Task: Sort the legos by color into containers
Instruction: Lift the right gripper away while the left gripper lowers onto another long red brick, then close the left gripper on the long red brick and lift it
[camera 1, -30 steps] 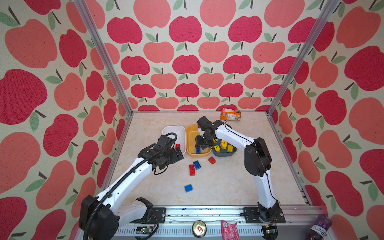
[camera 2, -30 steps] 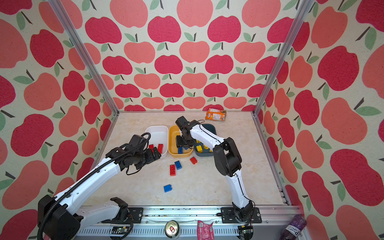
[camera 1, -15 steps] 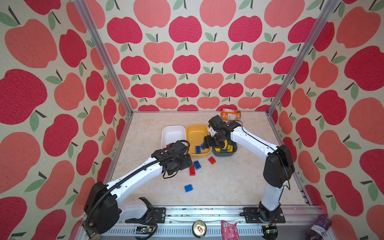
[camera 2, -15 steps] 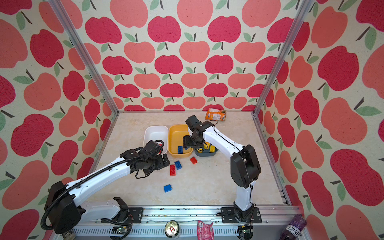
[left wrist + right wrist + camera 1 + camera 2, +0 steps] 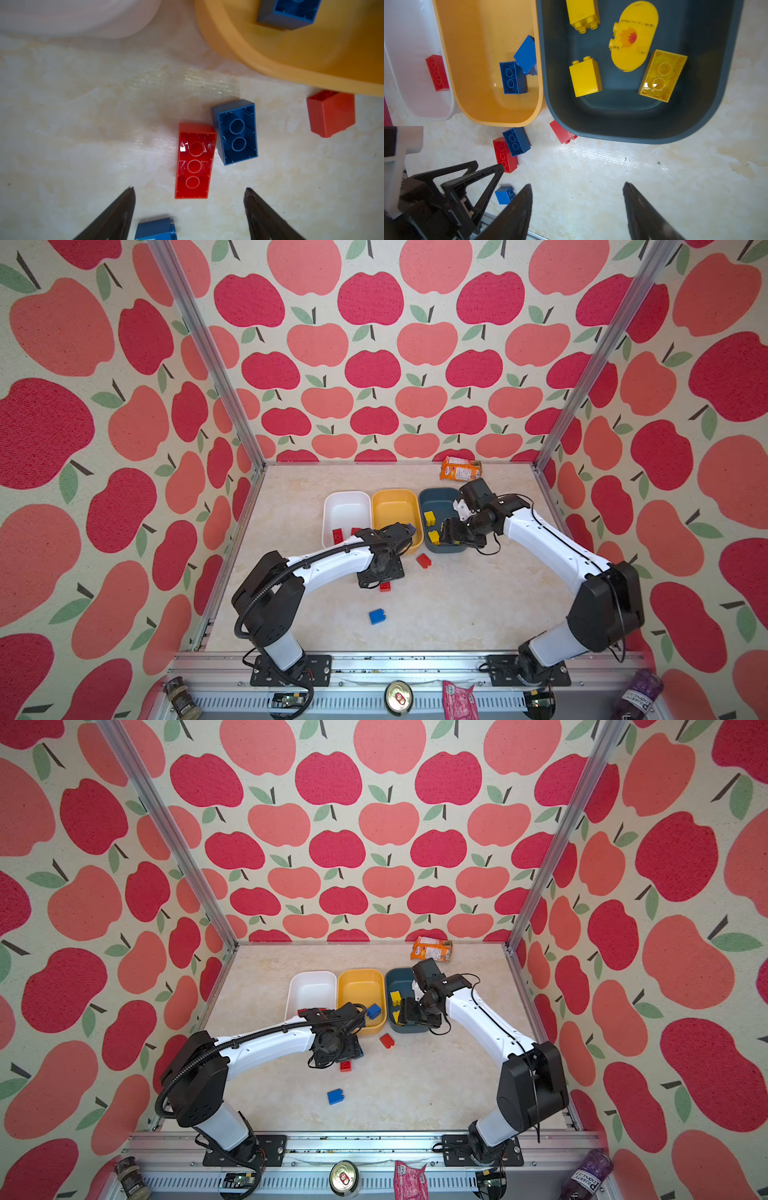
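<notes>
Three tubs sit in a row, 9 to 3 o'clock in both top views: white tub, yellow tub, grey tub. White holds two red bricks, yellow two blue bricks, grey four yellow pieces. Four legos are loose on the table.

The left gripper is at 6 o'clock of the yellow tub, jaws wide, gripping nothing. Below it the long red brick lies studs-down. Its near end is between the fingertips with a clear gap each side, and the rest runs out ahead of the tips. A loose blue brick, also studs-down, touches its long side, between it and the yellow tub.

From the left gripper, the small red brick is at 2 o'clock, just beside the grey tub's 7 o'clock corner. The lone blue brick is at 6 o'clock, apart.

The right gripper hangs over the grey tub's 6 o'clock end, jaws wide and empty, fingers touching nothing.
</notes>
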You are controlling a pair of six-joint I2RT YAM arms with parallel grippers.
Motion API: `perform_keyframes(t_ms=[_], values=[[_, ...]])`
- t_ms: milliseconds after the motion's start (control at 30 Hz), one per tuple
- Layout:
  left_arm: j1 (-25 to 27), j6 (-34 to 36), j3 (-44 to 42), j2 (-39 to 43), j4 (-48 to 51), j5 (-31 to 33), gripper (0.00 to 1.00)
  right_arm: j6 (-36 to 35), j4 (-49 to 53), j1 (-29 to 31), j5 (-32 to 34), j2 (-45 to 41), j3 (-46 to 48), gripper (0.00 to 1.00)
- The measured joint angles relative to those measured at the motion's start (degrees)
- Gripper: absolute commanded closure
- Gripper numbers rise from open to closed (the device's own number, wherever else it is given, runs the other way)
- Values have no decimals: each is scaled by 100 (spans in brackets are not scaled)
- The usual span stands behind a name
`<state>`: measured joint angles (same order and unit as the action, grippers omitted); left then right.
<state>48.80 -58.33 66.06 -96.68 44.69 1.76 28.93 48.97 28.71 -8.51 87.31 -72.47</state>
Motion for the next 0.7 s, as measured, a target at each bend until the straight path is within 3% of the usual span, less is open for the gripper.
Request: perform_keyframes(t_ms=[400, 700], values=[[76, 214, 146, -468, 293, -4, 39, -42, -24, -323, -66, -299, 356, 29], [74, 297, 144, -599, 247, -24, 43, -39, -85, -323, -68, -299, 382, 29]])
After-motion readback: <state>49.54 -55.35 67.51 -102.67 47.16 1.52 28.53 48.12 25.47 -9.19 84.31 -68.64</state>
